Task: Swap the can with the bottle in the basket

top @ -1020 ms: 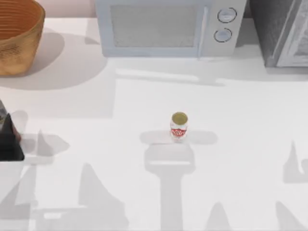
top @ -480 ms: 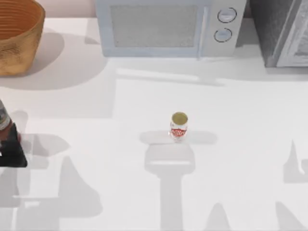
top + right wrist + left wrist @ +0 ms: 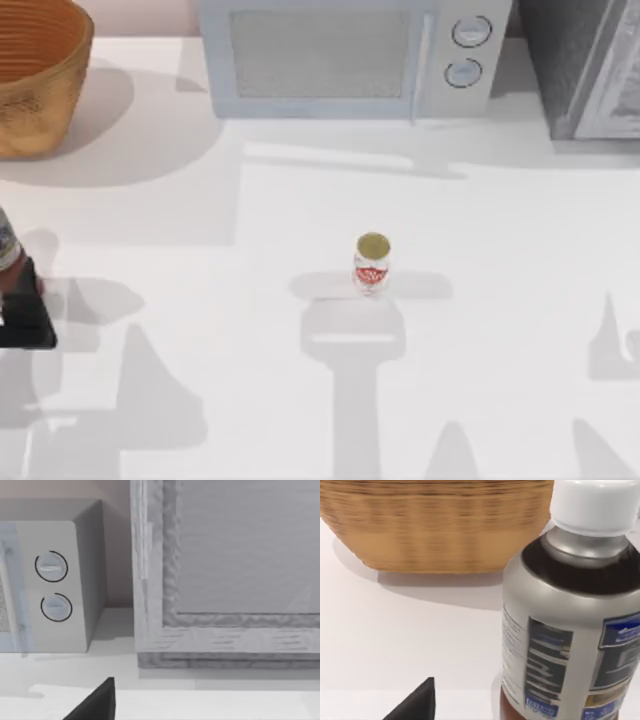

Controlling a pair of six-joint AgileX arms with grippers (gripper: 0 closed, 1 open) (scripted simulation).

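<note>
The white, red-labelled can [image 3: 371, 262] stands upright mid-table, far from both arms. At the top view's far left edge stands the bottle [image 3: 8, 248], outside the wicker basket [image 3: 40, 80] at the back left. My left gripper [image 3: 15, 285] sits just in front of the bottle. In the left wrist view the bottle [image 3: 570, 630] is upright on the table with a white cap and silver band, and the basket [image 3: 435, 525] stands behind it. One dark fingertip [image 3: 417, 702] stands apart from the bottle, so the gripper is open. A right-gripper fingertip [image 3: 97, 702] shows in the right wrist view.
A pale microwave [image 3: 340, 55] lines the back edge, and a grey cabinet [image 3: 590, 65] fills the back right corner. The right wrist view faces the same microwave [image 3: 50, 580] and cabinet [image 3: 225, 570]. White tabletop stretches around the can.
The left gripper drew back toward the table's front, uncovering the bottle, which stays standing. Over the last half second it barely moved. The can has not moved.
</note>
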